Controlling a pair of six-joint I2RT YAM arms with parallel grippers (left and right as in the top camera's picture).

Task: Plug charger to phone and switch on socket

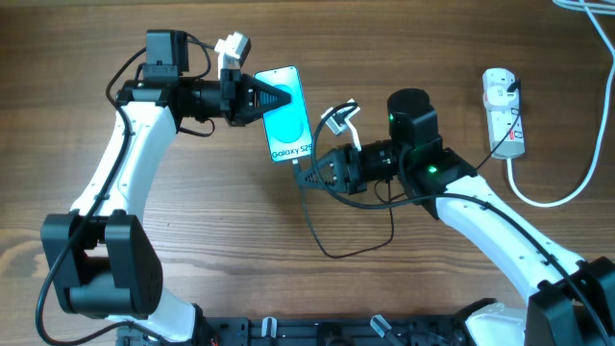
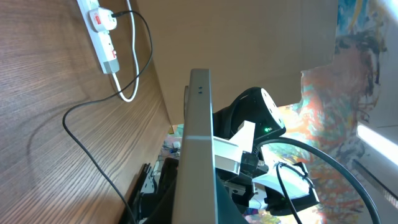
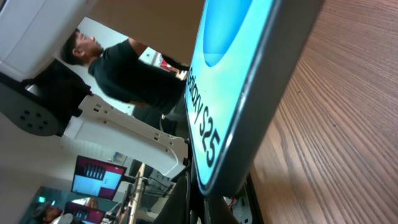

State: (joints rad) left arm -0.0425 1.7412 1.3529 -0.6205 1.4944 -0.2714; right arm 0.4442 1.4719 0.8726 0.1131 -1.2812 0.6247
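The phone (image 1: 288, 117) has a cyan-blue screen reading "Galaxy S25" and is held tilted above the table. My left gripper (image 1: 272, 96) is shut on its far end. In the left wrist view I see the phone's grey edge (image 2: 199, 137). My right gripper (image 1: 306, 176) is shut on the charger's connector tip, pressed against the phone's near edge (image 3: 230, 81). The tip itself is visible in the overhead view. The thin black charger cable (image 1: 336, 252) loops over the table and runs to the white socket (image 1: 502, 115) at the right. The socket and cable also show in the left wrist view (image 2: 104, 43).
The socket's thick white cord (image 1: 567, 183) curves over the wooden table (image 1: 221, 240) towards its far right corner. The cable loop lies in front of the right arm. A person and monitors show in the background of the right wrist view.
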